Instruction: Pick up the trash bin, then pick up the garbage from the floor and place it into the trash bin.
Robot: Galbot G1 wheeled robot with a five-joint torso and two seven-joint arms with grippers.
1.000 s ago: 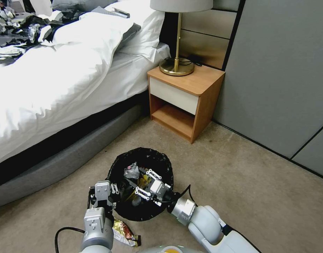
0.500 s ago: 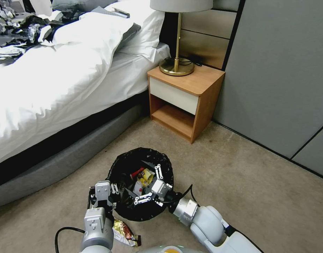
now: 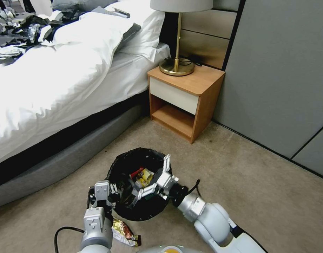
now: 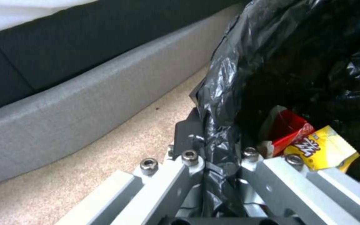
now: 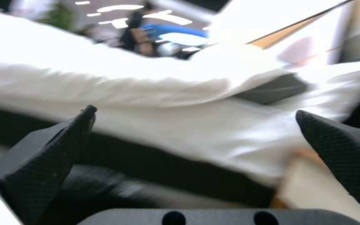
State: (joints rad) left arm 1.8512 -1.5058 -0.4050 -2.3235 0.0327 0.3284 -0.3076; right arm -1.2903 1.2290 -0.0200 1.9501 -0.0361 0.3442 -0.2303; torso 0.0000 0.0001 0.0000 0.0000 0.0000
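step in hand: dropping litter into the small round bin with crinkled black bag liner [image 3: 140, 184], on the carpet at 6 o'clock from the wooden nightstand [image 3: 184, 100]. left gripper [image 3: 102, 196] pinches the liner rim at 9 o'clock. right gripper [image 3: 156, 177] over the mouth, fingers spread, empty. red and yellow packets [image 4: 305, 142] inside. next, likely: shiny gold snack wrapper [image 3: 124, 232] on the floor at 7 o'clock; left arm crowds the reach.

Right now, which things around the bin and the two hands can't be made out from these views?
- Trash bin: its white wall, head view, covered by the black liner.
- Bin's bottom: head view, dark and partly behind the open right hand.
- Shiny wrapper on the floor: head view, partly behind the left arm.
- Left hand: its fingertips, left wrist view, wrapped in liner at the rim.
- Room beyond the bed: right wrist view, blurred.
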